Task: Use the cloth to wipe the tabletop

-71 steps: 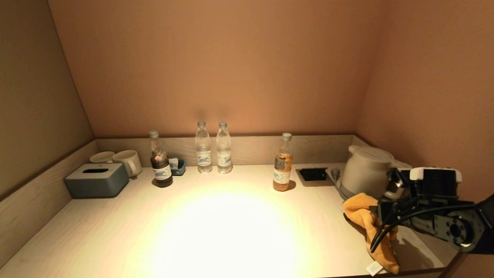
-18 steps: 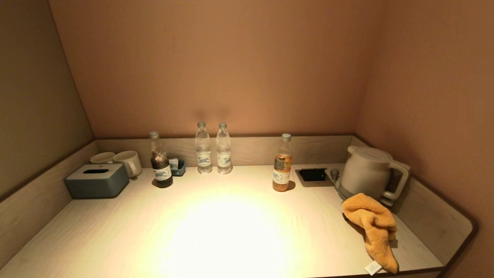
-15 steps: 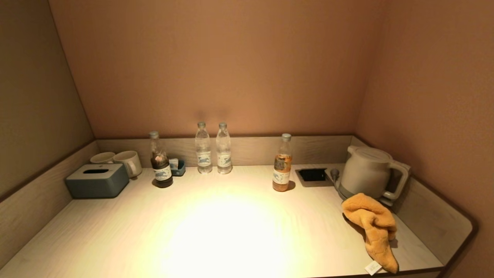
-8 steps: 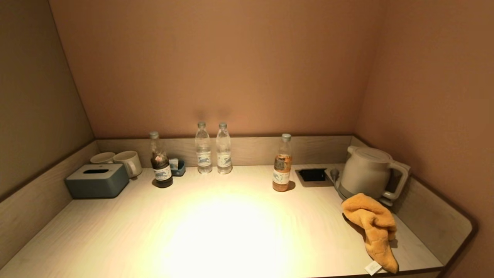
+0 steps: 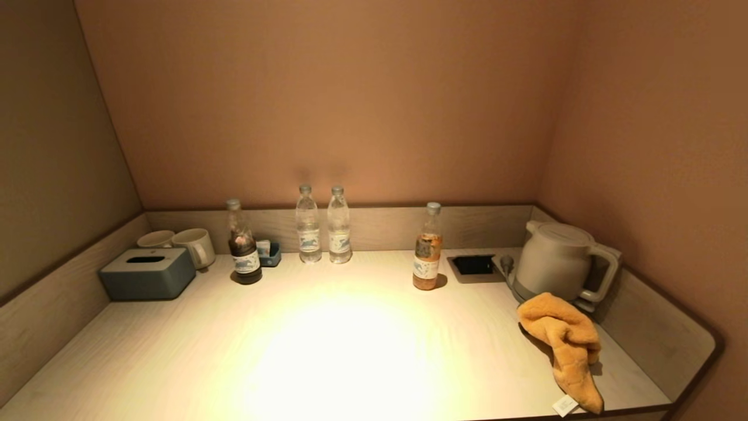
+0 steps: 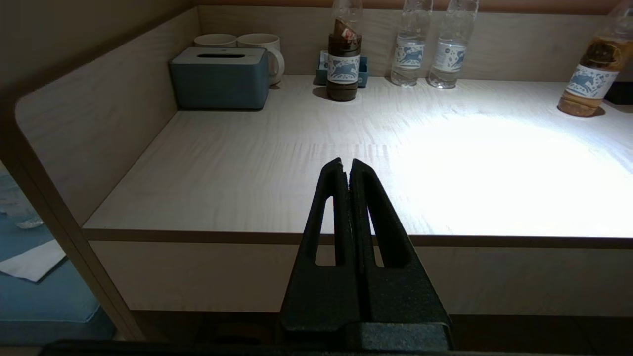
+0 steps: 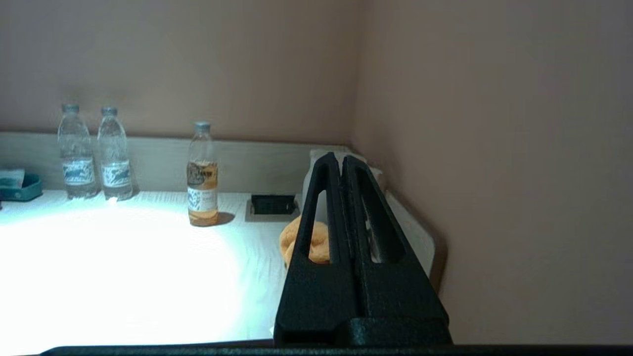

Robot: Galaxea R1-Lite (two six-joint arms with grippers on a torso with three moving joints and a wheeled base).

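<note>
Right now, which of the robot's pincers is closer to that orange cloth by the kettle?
The right one. The right pincer, shut, hangs back off the table's front edge near the cloth. The left pincer, also shut, sits off the table's opposite front end.

The left gripper (image 6: 346, 168) sits in front of the table's (image 5: 350, 351) front edge, fingers pressed together. Far ahead of its jaws and to the left stands a tissue box (image 6: 220, 76), with two cups (image 6: 259, 49) behind it. Straight ahead stands a bottle (image 6: 343, 64), with two more bottles (image 6: 430, 44) to its right. The right gripper (image 7: 341, 165) is also pressed together. Just ahead of its jaws lies the cloth (image 7: 321, 242), with the kettle (image 5: 555, 257) behind it. Another bottle (image 7: 202, 175) stands to the left.
</note>
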